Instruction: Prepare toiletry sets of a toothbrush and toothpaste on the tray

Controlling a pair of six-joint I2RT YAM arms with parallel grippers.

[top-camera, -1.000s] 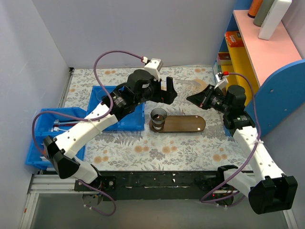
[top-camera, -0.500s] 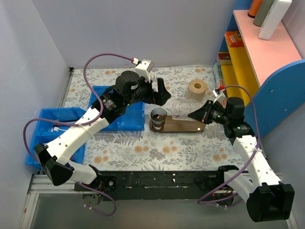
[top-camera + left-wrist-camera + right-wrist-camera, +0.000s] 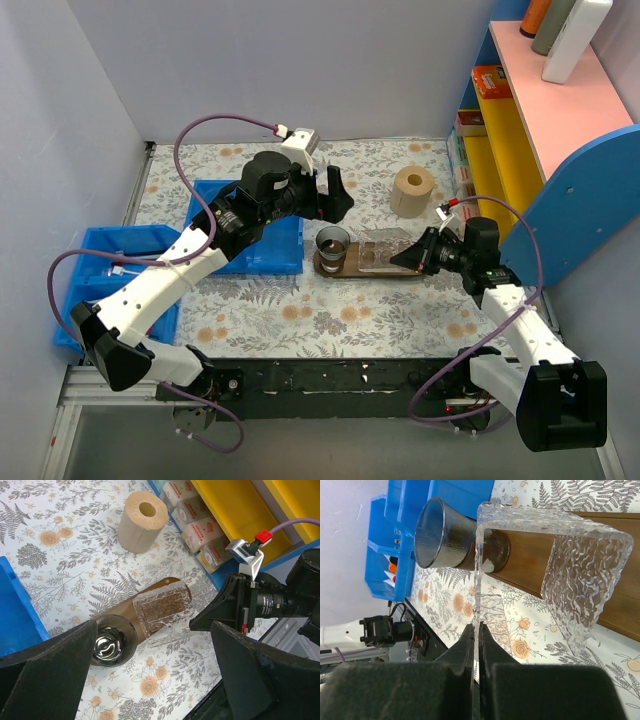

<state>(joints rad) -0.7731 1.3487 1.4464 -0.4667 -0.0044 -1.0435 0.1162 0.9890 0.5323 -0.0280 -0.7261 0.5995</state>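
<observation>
The far-left blue bin (image 3: 135, 236) holds small items with orange and white parts. They are too small to identify, so the toothpaste cannot be located. It is not on the tray. A second blue bin (image 3: 275, 258) sits just right of the first, under the left forearm.

The left gripper (image 3: 332, 197) hangs above the table on the far side of the tray. Its jaws are spread wide and hold nothing.

The dark cup (image 3: 333, 245) stands upright on the left end of the tray (image 3: 125, 611). The cup is a tapered, glossy tumbler and looks empty. The tray is flat brown wood with rounded ends, and its long axis runs left to right.

The clear dish (image 3: 162, 610) is rectangular, transparent and pebble-textured, with a raised rim. It lies over the middle-to-right part of the tray and overhangs the near edge. Whether its base rests on the wood cannot be determined.

The right gripper (image 3: 412, 258) is closed thin on the right-hand rim of the dish, so the dish extends leftward from the fingers, toward the cup. The right arm is the nearer arm. Judged next step: lower and square the dish onto the tray without striking the cup.

A tan paper roll (image 3: 412, 190) stands upright beyond the tray's right end.
</observation>
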